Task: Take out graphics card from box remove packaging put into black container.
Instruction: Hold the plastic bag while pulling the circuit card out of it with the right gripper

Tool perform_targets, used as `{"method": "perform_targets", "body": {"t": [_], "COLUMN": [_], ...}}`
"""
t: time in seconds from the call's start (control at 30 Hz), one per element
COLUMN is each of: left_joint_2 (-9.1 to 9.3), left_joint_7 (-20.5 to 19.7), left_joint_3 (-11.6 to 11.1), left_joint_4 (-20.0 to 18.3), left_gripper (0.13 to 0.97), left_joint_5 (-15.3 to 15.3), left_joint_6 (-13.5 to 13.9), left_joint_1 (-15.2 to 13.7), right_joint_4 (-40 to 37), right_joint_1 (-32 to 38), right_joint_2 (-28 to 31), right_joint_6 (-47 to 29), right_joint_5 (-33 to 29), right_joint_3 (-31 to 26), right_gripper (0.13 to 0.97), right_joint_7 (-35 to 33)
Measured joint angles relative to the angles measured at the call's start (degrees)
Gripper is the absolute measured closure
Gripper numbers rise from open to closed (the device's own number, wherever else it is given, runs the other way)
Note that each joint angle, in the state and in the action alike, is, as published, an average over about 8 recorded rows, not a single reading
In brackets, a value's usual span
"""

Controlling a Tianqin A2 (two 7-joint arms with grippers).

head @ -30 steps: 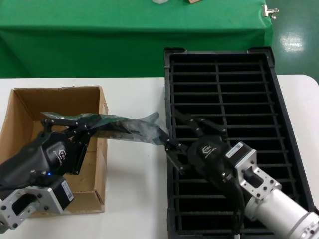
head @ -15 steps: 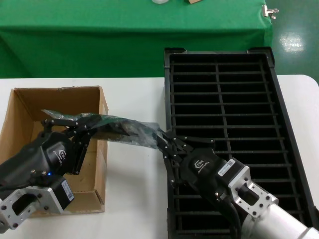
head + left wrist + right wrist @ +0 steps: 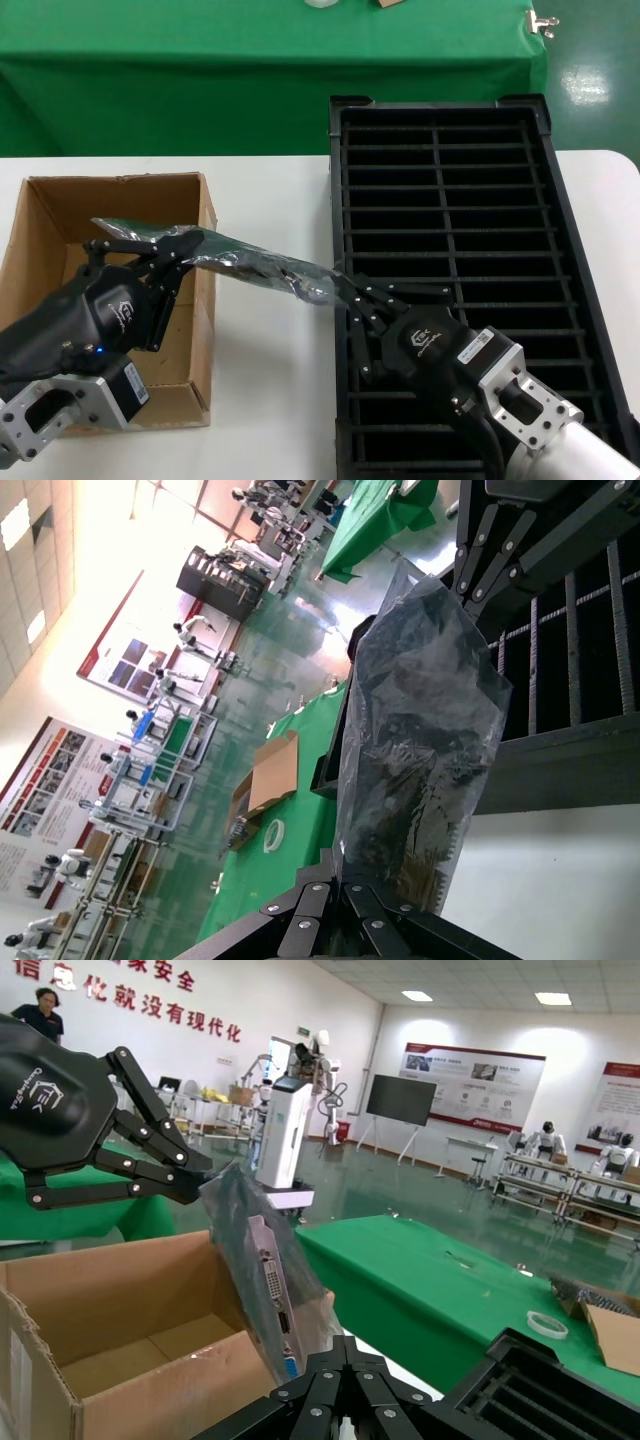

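Graphics card (image 3: 272,1290), sealed inside its crinkly plastic bag (image 3: 250,262), hangs in the air between the two arms, spanning the gap from the cardboard box (image 3: 60,205) to the near left edge of the black crate (image 3: 540,200). Its metal end with small ports, one blue, shows through the bag in the right wrist view. The left gripper (image 3: 165,248) reaches forward over the box's open top, fingers pinched together on the bag's left end. The right gripper (image 3: 352,292) stretches from the lower right across the crate's near rows toward the left, its fingers closed on the bag's other end just over the crate's left wall. The bag slopes down from left to right and is pulled fairly taut.

The box sits on a white table (image 3: 270,400), open, well left of the crate, with bare tabletop between them. The crate's slots run in two columns. Behind the white table stands another covered in green cloth (image 3: 200,90). The wrist views show a large hall with a glossy green floor, wall posters and other robots standing far off.
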Motion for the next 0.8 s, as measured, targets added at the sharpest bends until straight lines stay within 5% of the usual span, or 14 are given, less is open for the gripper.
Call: {"method": "perform_targets", "body": {"t": [0.8], "left_joint_2": [0.00], "left_joint_7": [-0.01], "left_joint_3": [0.00], "left_joint_4": [-0.01], "left_gripper": [0.958], "left_joint_5": [0.01], "left_joint_6": [0.01], "left_joint_1": [0.00], "right_joint_4": [2.07], "right_joint_1": [-1.76], "right_joint_2": [-0.85], "right_joint_6": [-3.38], "right_joint_5": [-2.51], "right_joint_3": [3.38], "right_gripper": [0.916], "right_joint_7": [0.91]}}
